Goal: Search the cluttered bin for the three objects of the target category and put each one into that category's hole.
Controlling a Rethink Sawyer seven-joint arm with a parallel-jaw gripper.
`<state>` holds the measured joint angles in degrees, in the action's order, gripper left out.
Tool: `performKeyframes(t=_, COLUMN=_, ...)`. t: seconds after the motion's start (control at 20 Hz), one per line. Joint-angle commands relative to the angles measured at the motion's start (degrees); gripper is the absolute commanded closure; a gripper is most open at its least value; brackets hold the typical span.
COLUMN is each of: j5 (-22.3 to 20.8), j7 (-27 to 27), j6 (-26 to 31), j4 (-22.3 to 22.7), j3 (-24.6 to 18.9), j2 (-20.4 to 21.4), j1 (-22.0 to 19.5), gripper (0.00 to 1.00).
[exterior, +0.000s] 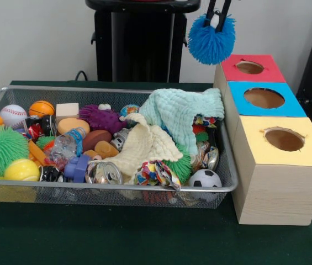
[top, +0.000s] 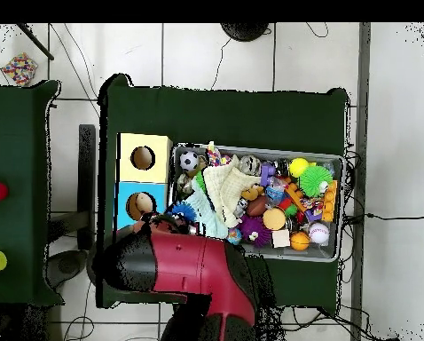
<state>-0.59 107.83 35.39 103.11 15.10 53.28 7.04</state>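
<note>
My gripper [exterior: 216, 20] hangs at the top of the front view, shut on a blue fuzzy puffball [exterior: 211, 40] with a white eye between the fingers. The puffball is in the air, a little left of and above the red-surround hole [exterior: 249, 67] on the wooden box. The wire mesh bin [exterior: 117, 187] stands left of the box, full of toys. No brown monkey plush shows in it. In the overhead view the red arm [top: 193, 266] covers the gripper and the red hole; the bin's rim [top: 341, 204] shows at the right.
The blue-surround hole [exterior: 263, 97] and the yellow-surround hole [exterior: 284, 139] lie nearer the camera than the red one. In the bin are a mint cloth [exterior: 180, 110], a cream cloth [exterior: 142, 146], a green spiky ball [exterior: 1, 150], a purple spiky toy [exterior: 101, 117], balls and a can.
</note>
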Motion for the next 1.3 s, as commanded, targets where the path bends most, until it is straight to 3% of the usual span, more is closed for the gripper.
performKeyframes(t=0.05, j5=-3.99, j7=-2.93, j6=-9.27, j4=7.94, j3=-8.32, j2=-0.87, j1=-6.13, gripper=1.0)
performKeyframes(t=0.75, j5=-9.62, j7=-3.14, j6=-14.66, j4=9.45, j3=-14.16, j2=-2.31, j1=-12.27, gripper=1.0)
performKeyframes(t=1.05, j5=-14.6, j7=-2.13, j6=-19.4, j4=8.19, j3=-14.94, j2=-5.02, j1=-14.08, gripper=1.0)
performKeyframes(t=1.3, j5=-16.61, j7=-1.47, j6=-19.75, j4=6.91, j3=-16.41, j2=-7.43, j1=-15.92, gripper=1.0)
